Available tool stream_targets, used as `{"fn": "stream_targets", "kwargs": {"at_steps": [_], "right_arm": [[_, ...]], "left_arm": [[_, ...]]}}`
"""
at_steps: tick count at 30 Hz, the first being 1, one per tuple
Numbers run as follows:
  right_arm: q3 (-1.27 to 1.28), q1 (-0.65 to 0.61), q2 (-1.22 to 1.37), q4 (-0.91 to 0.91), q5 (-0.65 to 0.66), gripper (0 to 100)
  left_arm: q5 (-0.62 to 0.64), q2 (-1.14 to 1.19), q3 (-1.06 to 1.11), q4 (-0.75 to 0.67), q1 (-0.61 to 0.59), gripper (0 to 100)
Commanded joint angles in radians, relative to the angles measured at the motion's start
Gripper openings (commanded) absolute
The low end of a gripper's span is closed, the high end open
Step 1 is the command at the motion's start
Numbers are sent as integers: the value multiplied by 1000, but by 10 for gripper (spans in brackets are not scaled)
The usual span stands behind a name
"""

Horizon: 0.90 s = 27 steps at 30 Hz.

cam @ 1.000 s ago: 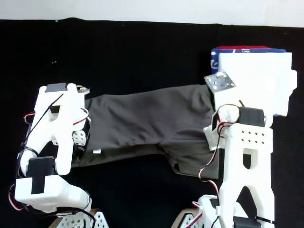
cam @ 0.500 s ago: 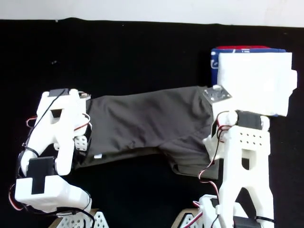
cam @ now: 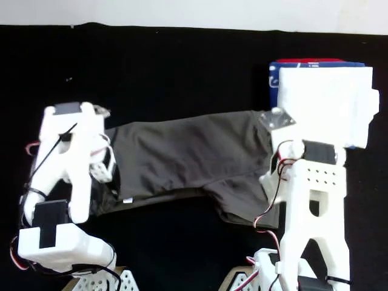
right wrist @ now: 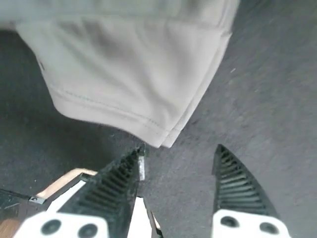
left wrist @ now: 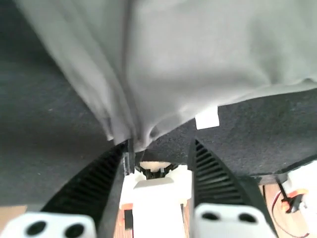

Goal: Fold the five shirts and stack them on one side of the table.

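The left arm (cam: pixel 66 151) had shifted only a little since a second before. Its left gripper (left wrist: pixel 159 144) sat at the left end of the dark grey shirt (cam: pixel 188 151), jaws apart, a bunched fold of the edge against one jaw tip. The shirt lay stretched across the middle of the black table (cam: pixel 182 60) much as before, and at its right end the right gripper (right wrist: pixel 179 148) had barely shifted, jaws wide just short of the hem, near the folded stack (cam: pixel 321 103).

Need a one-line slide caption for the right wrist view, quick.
Open right claw beside the grey shirt's stitched corner on the black table.
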Motion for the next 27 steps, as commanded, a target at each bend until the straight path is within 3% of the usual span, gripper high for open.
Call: {"fn": "stream_targets", "kwargs": {"at_steps": [1,6,9,11,19,27], "right_arm": [[-133,8,-31,7,2,214],[-243,4,-15,-127,-84,198],[-209,-39,36,-286,-141,70],[-188,-77,104,-367,-161,1],[-183,-131,414,-595,-221,36],[-183,-114,579,-756,-216,36]], "left_arm": [[-6,-44,-214,86,-42,194],[0,-31,-418,68,-53,151],[49,-2,-418,-23,4,0],[83,53,-426,-54,47,28],[170,338,-430,-305,99,9],[63,549,-662,-367,-82,9]]}}
